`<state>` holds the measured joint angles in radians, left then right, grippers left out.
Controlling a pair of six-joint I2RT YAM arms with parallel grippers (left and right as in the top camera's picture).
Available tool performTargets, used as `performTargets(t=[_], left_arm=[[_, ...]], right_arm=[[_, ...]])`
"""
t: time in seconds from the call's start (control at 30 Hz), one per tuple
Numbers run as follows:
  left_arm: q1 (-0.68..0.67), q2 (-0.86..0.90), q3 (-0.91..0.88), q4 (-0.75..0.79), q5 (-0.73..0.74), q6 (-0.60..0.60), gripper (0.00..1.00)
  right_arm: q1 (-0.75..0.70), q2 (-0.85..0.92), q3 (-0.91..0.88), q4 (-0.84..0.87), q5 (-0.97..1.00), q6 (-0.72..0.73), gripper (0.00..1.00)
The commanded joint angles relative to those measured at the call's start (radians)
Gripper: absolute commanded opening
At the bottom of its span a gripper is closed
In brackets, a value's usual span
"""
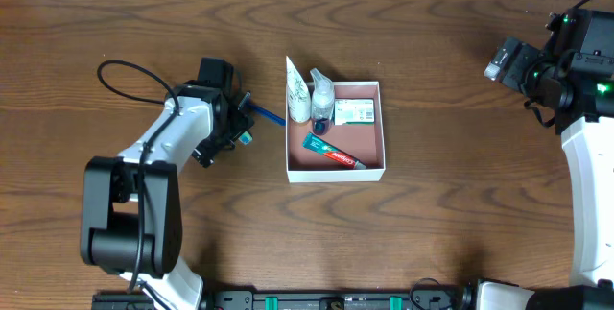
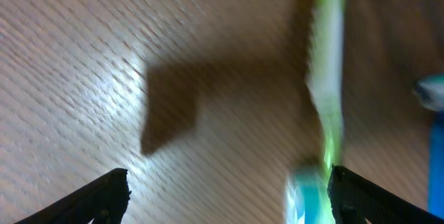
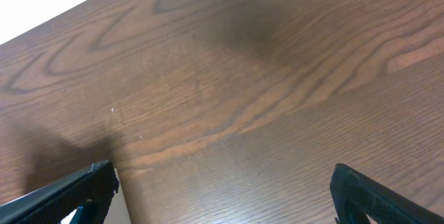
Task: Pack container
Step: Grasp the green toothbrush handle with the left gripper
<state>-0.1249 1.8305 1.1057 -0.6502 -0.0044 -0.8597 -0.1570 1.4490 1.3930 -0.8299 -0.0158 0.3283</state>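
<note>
The container (image 1: 374, 87), a shallow white box with a pink inside, sits mid-table. It holds a green-and-red toothpaste tube (image 1: 334, 153), a white tube (image 1: 298, 93), a small bottle (image 1: 321, 101) and a small carton (image 1: 354, 110). My left gripper (image 1: 240, 124) is low over the table just left of the box and open (image 2: 229, 197). A blurred green-and-white toothbrush with a teal end (image 2: 327, 92) lies on the wood by its right finger, not gripped. A blue toothbrush (image 1: 268, 114) lies between the gripper and the box. My right gripper (image 1: 501, 62) is far right, open and empty (image 3: 222, 196).
The brown wood table (image 1: 432, 224) spreads around the box. A black cable (image 1: 129, 70) loops off the left arm. The right arm's base stands at the bottom edge, right of centre. A blue object (image 2: 433, 113) shows at the right edge of the left wrist view.
</note>
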Motion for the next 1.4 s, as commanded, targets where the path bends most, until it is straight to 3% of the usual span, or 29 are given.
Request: performTargets(t=[0.0, 1.37], left_arm=[[0.015, 0.045, -0.006, -0.003, -0.006, -0.006, 0.92], [0.021, -0.032, -0.006, 0.154, 0.019, 0.102, 0.92]], right_arm=[[-0.006, -0.003, 0.013, -0.001, -0.003, -0.011, 0.99], [-0.006, -0.003, 0.013, -0.001, -0.003, -0.011, 0.99]])
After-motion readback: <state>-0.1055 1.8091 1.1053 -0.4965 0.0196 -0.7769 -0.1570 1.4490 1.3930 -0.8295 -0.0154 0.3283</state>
